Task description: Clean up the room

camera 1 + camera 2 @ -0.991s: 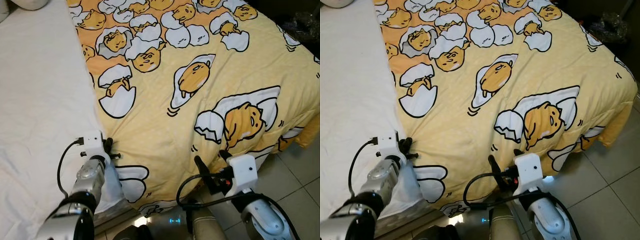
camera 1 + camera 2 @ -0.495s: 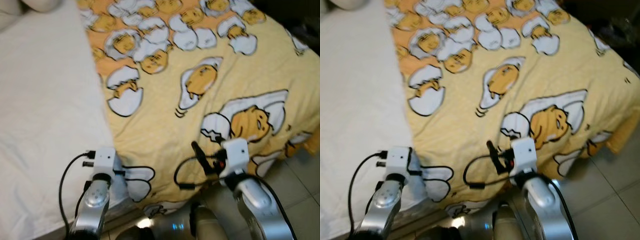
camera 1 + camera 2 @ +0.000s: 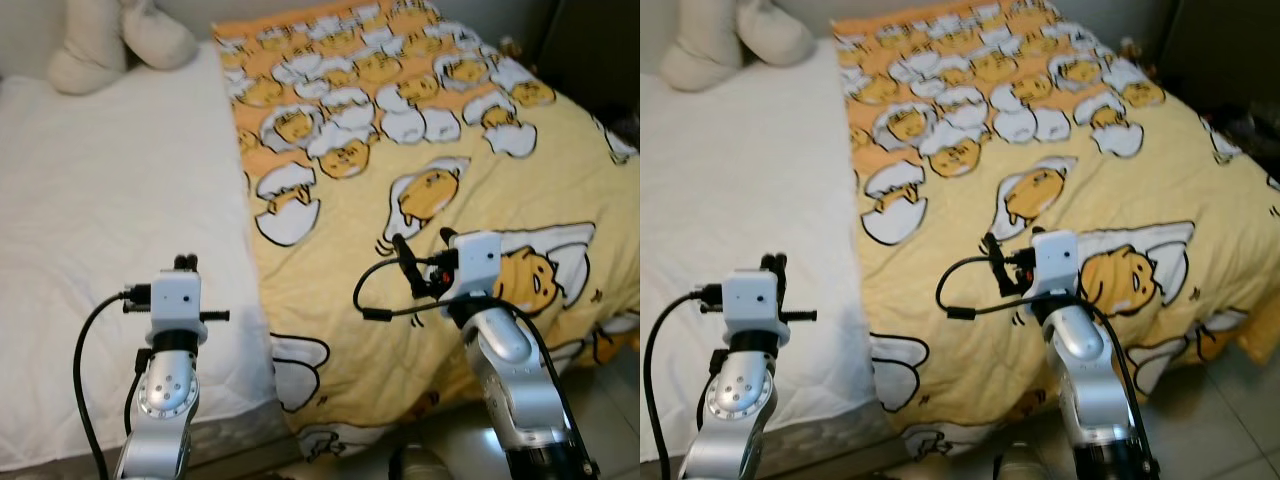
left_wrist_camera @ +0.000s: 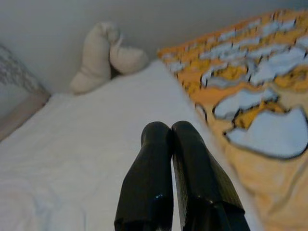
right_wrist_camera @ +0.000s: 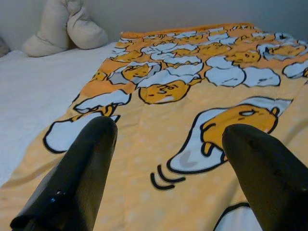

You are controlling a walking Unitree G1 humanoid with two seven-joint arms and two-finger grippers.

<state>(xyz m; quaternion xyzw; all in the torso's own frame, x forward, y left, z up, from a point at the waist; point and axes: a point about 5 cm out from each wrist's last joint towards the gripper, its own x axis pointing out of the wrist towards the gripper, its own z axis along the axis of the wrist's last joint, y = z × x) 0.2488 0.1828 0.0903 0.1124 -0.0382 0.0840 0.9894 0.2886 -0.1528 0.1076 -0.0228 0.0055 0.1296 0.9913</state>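
A yellow blanket [image 3: 450,130] printed with egg cartoon figures covers the right part of the bed. Its left edge runs down beside the bare white sheet [image 3: 110,180]. My left gripper [image 3: 185,262] hovers over the white sheet just left of that edge. In the left wrist view the left gripper [image 4: 171,129] is shut, with nothing between its fingers. My right gripper [image 3: 423,245] hangs above the blanket near a large egg figure. In the right wrist view the right gripper [image 5: 168,130] stands wide open and empty, and the blanket lies spread flat beyond it.
A cream plush cushion [image 3: 100,45] lies at the head of the bed on the white sheet. Dark furniture [image 3: 590,50] stands past the bed's far right side. Tiled floor [image 3: 625,400] shows at the lower right, where the blanket hangs over the bed's corner.
The camera has tilted up and shows more of the bed. Both arms rose. The left gripper came off the blanket's edge and is over the white sheet; the right one rose over the blanket.
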